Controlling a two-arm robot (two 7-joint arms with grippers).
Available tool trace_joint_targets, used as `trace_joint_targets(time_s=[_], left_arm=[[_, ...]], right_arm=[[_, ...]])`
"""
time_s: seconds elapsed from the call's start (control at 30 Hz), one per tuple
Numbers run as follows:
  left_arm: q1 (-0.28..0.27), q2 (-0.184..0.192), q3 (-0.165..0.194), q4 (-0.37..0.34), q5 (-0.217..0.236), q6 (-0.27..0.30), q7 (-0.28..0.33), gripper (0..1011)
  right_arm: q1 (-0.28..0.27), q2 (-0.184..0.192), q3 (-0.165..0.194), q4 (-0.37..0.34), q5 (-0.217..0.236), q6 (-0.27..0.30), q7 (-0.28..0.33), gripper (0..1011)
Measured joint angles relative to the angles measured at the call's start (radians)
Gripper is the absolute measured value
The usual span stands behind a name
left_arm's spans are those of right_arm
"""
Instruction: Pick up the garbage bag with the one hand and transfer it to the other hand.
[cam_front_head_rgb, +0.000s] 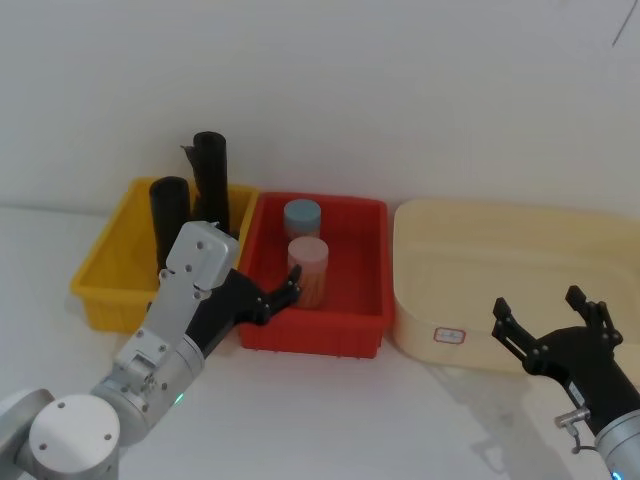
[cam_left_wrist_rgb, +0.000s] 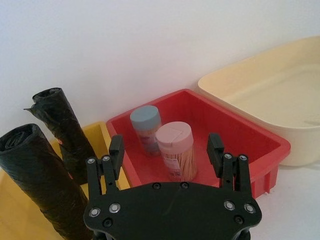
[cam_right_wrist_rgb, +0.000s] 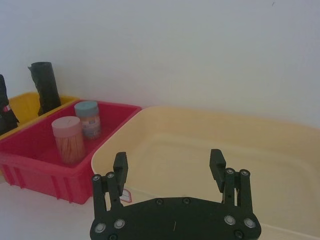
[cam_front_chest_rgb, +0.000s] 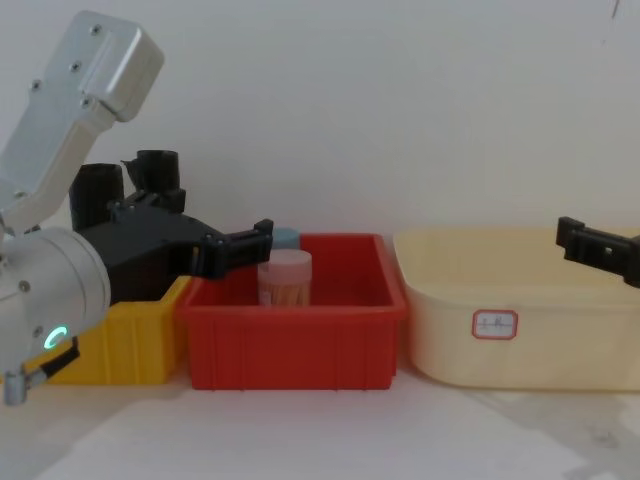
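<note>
The garbage bag (cam_front_head_rgb: 170, 212) (cam_left_wrist_rgb: 35, 180) (cam_front_chest_rgb: 94, 195), a thick black flat-ended roll, stands upright in the yellow bin (cam_front_head_rgb: 105, 262). My left gripper (cam_front_head_rgb: 285, 292) (cam_left_wrist_rgb: 165, 150) (cam_front_chest_rgb: 255, 240), on the green-ringed arm, is open and holds nothing. It hovers over the red bin's near-left corner, pointing at the pink jar (cam_front_head_rgb: 308, 268), to the right of the bag. The silver wrist hides the bag's lower part in the head view. My right gripper (cam_front_head_rgb: 538, 305) (cam_right_wrist_rgb: 168, 160) (cam_front_chest_rgb: 572, 233) is open and holds nothing at the cream tub's front edge.
A slimmer black roll (cam_front_head_rgb: 211, 178) (cam_left_wrist_rgb: 60, 131) with a ragged top stands behind the bag in the yellow bin. The red bin (cam_front_head_rgb: 345, 325) holds the pink jar and a blue-lidded jar (cam_front_head_rgb: 302, 216). The cream tub (cam_front_head_rgb: 420, 300) sits at the right, with a white wall behind.
</note>
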Motion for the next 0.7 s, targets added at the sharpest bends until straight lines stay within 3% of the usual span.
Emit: trace_joint_targets(time_s=[0.7], left_arm=[[0.000, 0.000, 0.000, 0.000, 0.000, 0.000, 0.000, 1001]], right_arm=[[0.000, 0.000, 0.000, 0.000, 0.000, 0.000, 0.000, 1000]])
